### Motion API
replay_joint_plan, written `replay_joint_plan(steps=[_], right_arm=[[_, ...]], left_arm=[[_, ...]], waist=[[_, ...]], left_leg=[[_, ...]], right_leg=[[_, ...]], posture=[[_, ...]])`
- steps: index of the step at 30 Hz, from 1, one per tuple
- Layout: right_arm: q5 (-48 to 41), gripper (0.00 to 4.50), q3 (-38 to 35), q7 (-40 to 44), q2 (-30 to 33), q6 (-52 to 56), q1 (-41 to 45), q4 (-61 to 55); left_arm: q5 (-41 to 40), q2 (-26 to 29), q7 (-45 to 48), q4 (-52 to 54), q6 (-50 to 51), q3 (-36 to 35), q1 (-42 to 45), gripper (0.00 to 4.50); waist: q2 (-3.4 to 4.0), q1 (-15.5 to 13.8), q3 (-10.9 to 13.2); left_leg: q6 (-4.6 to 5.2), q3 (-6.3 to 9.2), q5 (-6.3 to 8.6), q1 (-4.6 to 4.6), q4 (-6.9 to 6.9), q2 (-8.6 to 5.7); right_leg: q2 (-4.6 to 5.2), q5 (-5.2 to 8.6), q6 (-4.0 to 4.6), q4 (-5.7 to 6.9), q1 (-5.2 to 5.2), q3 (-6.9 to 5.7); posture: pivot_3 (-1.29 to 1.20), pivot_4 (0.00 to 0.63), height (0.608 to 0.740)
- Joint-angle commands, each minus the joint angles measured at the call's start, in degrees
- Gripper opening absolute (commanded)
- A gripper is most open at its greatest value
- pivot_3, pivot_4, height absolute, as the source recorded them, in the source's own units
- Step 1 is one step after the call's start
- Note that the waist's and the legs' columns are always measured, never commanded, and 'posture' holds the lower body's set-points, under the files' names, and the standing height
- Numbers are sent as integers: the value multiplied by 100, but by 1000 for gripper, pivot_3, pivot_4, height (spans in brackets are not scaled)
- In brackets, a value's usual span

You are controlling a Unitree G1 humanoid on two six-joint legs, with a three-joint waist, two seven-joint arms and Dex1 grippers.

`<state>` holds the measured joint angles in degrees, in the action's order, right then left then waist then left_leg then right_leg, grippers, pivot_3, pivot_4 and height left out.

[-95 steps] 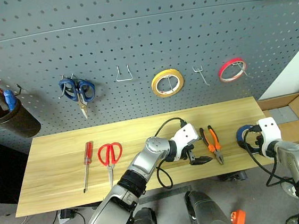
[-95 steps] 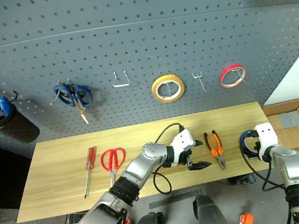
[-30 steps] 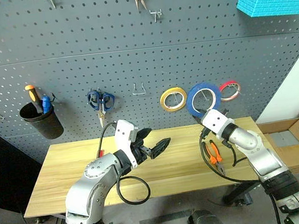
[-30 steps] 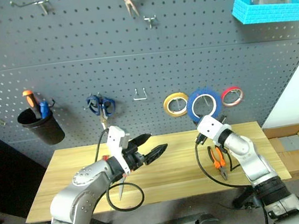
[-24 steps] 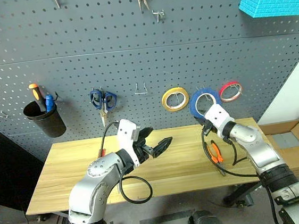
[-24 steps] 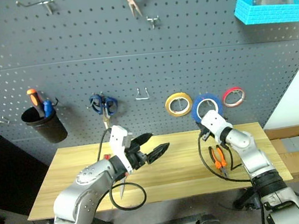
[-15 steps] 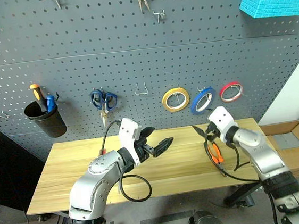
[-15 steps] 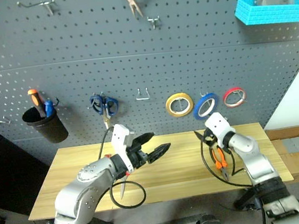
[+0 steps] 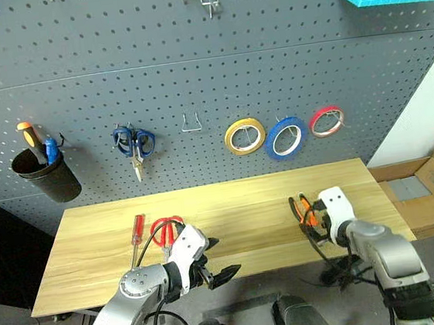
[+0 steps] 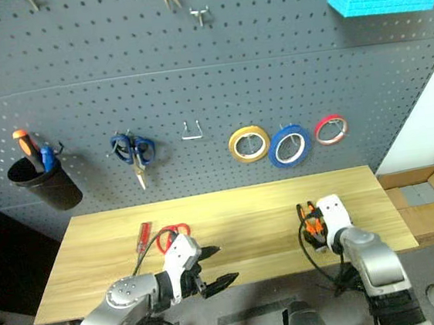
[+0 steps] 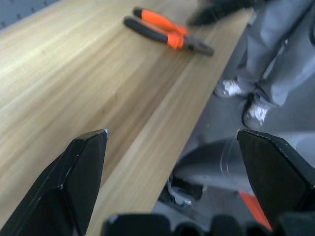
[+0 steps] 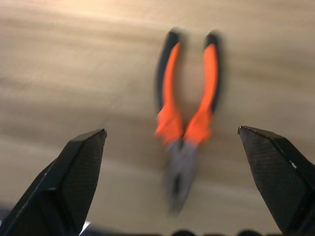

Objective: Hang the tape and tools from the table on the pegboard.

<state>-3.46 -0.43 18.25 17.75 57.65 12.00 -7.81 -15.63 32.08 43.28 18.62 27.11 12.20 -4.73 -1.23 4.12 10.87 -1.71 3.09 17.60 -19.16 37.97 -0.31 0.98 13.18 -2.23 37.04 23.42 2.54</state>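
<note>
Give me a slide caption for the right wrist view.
Open right end effector poised above the orange-and-black pliers lying on the wooden table.

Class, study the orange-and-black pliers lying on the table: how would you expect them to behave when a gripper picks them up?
The pliers look like rigid metal, so probably stiff and heavy for their size. Their handles lie spread, so the pivot may swing when lifted. Lying flat on the table, they seem unlikely to roll.

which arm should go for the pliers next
Right. The right gripper is open and looks down at a slant at the pliers on the table. The left gripper, also open, hangs off the front edge nearer the red-handled scissors.
</note>
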Motion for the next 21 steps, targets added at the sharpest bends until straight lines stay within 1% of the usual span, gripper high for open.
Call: replay_joint_plan(steps=[1,2,4,8,11,18,21], right_arm=[[-91,4446,-294,-194,-54,250,446,465],[-114,4446,-356,-244,-92,341,612,645],[-195,4446,-448,-287,-183,520,838,894],[-379,4446,-601,-331,-380,1073,1157,1239],[-344,4446,-540,-385,-376,1185,1314,1588],[-58,4446,182,-174,-63,427,1547,2536],[40,4446,420,-55,76,116,1674,3020]], left_arm=[[-40,-86,-38,260,-10,8,76,4500],[-47,-120,-71,272,24,4,88,4500],[-34,-151,-111,280,52,-7,71,4500],[-125,-161,-245,396,182,-171,-74,4500],[-162,-122,-311,571,250,-245,-256,4500],[-205,-141,-514,882,393,-369,-546,4500],[-278,-149,-585,1056,490,-404,-646,4500]], waist=[[7,1,19],[7,8,41],[8,19,116],[19,32,203],[20,36,284],[0,33,333],[-26,12,350]], left_leg=[[6,5,4,-21,0,0],[11,9,8,-34,1,1],[15,11,10,-82,2,7],[55,42,34,-92,1,12],[60,45,37,-97,2,7],[59,57,36,-99,6,4],[59,55,36,-93,6,4]], right_leg=[[1,0,8,1,16,-4],[4,-7,23,2,27,-4],[17,-11,25,7,76,-2],[35,-11,25,-4,80,-2],[39,-10,23,-7,82,-5],[36,-8,19,-7,80,-16],[35,-7,18,-8,74,-17]], posture=[[-93,241,740],[-85,256,740],[-76,263,740],[-53,275,740],[-36,280,740],[16,290,740],[26,292,740]])
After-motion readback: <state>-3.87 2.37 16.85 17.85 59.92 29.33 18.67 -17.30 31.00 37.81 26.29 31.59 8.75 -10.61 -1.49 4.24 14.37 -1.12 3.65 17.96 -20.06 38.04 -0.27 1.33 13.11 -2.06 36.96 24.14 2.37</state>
